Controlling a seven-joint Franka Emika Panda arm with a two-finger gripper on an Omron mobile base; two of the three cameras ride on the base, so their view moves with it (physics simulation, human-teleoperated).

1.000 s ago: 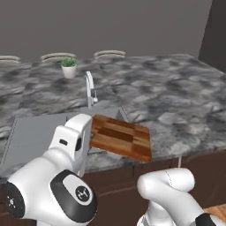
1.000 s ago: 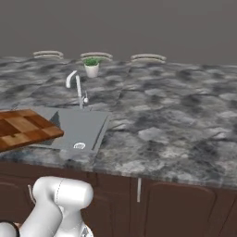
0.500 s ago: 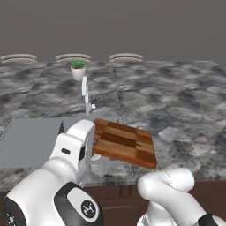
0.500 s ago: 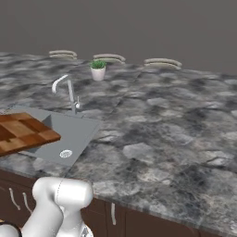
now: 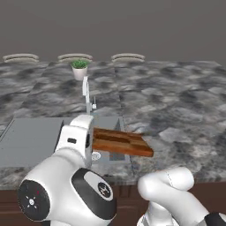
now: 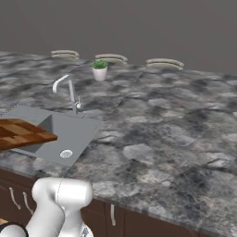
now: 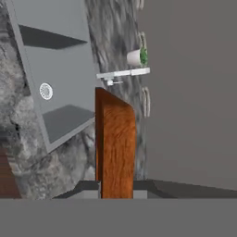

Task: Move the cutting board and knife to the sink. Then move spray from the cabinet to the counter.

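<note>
The pincer (image 7: 115, 190) is clamped on one short end of the cutting board (image 5: 119, 142), its tips pressed to either face at the bottom of the hand view. The cutting board is carried flat and clear of the surface, projecting to the right of the wrist in the left base view; held level by its end, it can be passed over the rim and set down without tipping. It hangs above the right rim of the sink (image 5: 31, 137), partly over the grey table (image 5: 176, 110) and partly over the basin. In the right base view the board's far end (image 6: 23, 133) reaches over the near left part of the basin, the drain (image 6: 66, 153) just beyond it. The faucet (image 5: 87, 95) stands behind, a small potted plant (image 5: 79, 69) further back.

Against the frame half a second ago, the scene has barely shifted in either base view, so the base has hardly moved; the board now sits closer to the basin's centre line and reads flatter, seen nearly edge-on. The grip is unchanged. Release appears to be the step outstanding.
</note>
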